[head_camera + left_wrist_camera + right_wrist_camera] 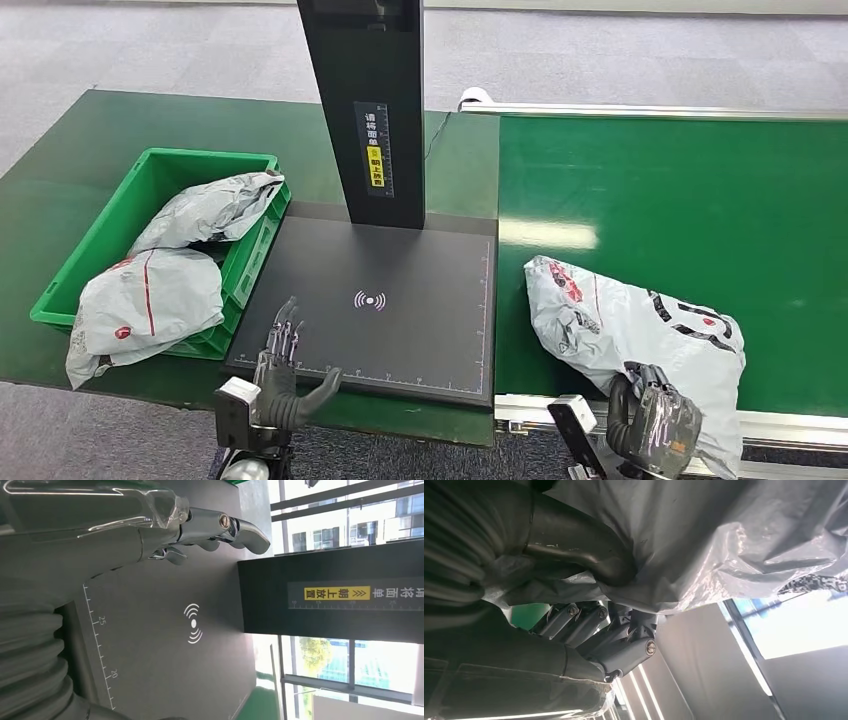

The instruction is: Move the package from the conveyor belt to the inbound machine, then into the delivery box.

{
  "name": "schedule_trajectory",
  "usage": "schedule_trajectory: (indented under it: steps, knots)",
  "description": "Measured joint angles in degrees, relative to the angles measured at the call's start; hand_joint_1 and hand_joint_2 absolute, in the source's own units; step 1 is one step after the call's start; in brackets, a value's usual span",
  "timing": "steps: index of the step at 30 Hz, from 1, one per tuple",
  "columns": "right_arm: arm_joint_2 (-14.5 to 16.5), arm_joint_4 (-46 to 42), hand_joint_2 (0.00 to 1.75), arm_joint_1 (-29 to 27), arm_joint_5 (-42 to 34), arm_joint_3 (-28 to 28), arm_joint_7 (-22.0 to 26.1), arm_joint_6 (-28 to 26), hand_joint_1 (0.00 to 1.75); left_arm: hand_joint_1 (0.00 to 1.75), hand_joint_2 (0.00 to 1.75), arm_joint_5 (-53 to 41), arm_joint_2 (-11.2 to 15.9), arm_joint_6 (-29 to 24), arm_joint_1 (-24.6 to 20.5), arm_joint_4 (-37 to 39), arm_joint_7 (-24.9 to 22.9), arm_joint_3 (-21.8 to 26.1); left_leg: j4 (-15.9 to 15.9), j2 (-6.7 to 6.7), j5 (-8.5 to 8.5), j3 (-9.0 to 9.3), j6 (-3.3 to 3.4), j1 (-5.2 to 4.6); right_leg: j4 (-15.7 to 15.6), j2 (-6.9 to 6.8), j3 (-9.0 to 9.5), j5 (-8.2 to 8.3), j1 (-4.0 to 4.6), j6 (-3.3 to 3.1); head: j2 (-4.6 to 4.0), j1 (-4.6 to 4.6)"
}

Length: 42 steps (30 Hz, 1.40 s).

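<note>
Clearly, the package was held above the belt, just beside the right edge of the scanner plate, and its near end was gripped by the right hand. In the right wrist view the thumb was pressed into the grey film while the fingers were curled beneath it, so the bag was pinched from two sides; such a hold was probably chosen because the loose plastic offers no firm edge. The package was already lifted, and most of it was hanging above the belt.

The left hand was held over the near left corner of the plate, fingers spread and nothing in them. It was judged to be kept there in readiness, perhaps to steady the bag once it was laid over the signal mark at the plate's middle. The black post rose from the plate's far edge, so the package would likely have to be brought in low and from the side.

Left of the plate stood the green bin, touching it, with two grey bags already heaped inside and spilling over the rim. Little room was left there, and a third bag might slide off if dropped carelessly. The first step, conveyor to machine, was judged to be only starting.
</note>
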<state>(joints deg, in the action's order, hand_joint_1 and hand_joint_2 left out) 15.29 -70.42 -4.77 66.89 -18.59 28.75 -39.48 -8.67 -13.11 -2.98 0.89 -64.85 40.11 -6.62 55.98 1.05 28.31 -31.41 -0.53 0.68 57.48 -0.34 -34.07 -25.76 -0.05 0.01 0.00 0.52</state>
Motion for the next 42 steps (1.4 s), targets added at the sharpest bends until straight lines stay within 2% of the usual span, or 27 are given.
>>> schedule_trajectory:
  steps: [6, 13, 19, 24, 32, 42]
  knots:
    - [-1.72, -6.27, 1.75, 0.37, 1.33, 2.26, -1.03, 0.27, 1.75, 0.0, 1.75, 0.27, -0.05, 0.25, -0.15, -0.17, 0.0, 0.04, 0.0, 0.0, 0.0, 0.03, 0.0, 0.0, 0.0, 0.0, 0.02, 0.0, 0.0, 0.0, 0.0, -0.01]
    - [-3.54, -8.28, 1.75, 1.63, 1.89, 5.59, -1.51, -0.03, 1.75, 0.0, 1.75, 0.57, -0.05, 0.32, -0.49, -0.17, -0.01, -0.02, 0.0, 0.04, 0.0, -0.04, 0.0, 0.0, 0.0, 0.01, 0.02, 0.0, 0.0, 0.0, 0.0, -0.01]
    - [-6.24, -7.85, 1.75, 7.0, 1.27, 13.29, -2.5, -0.03, 1.75, 0.0, 1.75, 1.05, -0.07, 0.38, -2.04, -0.09, -0.01, -0.17, 0.0, 0.05, -0.04, 0.04, 0.01, 0.0, 0.0, 0.02, 0.08, 0.04, 0.0, -0.01, 0.0, -0.01]
    - [-7.36, -4.83, 1.75, 14.42, -0.4, 19.86, -2.59, -0.03, 1.75, 0.0, 1.75, 1.51, -0.09, 0.62, -3.21, 0.21, -0.01, -0.91, 0.01, 0.04, -0.08, 0.09, 0.01, 0.0, 0.01, 0.02, 0.07, 0.05, 0.01, -0.02, 0.0, -0.01]
    - [-7.25, 0.33, 1.75, 24.44, -1.55, 27.72, -3.26, 0.47, 1.75, 0.0, 1.75, 2.19, -0.16, 0.4, -5.18, 1.51, -0.01, -1.87, 0.01, 0.02, -0.08, 0.07, 0.01, 0.0, 0.02, 0.02, 0.06, 0.05, 0.01, -0.02, 0.0, -0.01]
    - [-5.16, 6.81, 1.75, 30.61, -6.79, 33.33, -2.26, 3.37, 1.75, 0.0, 1.75, 2.39, -0.25, 0.44, -6.98, 3.37, -0.01, -3.18, 0.01, 0.03, -0.08, 0.05, 0.01, 0.0, 0.02, 0.02, 0.05, 0.05, 0.01, -0.02, 0.0, -0.01]
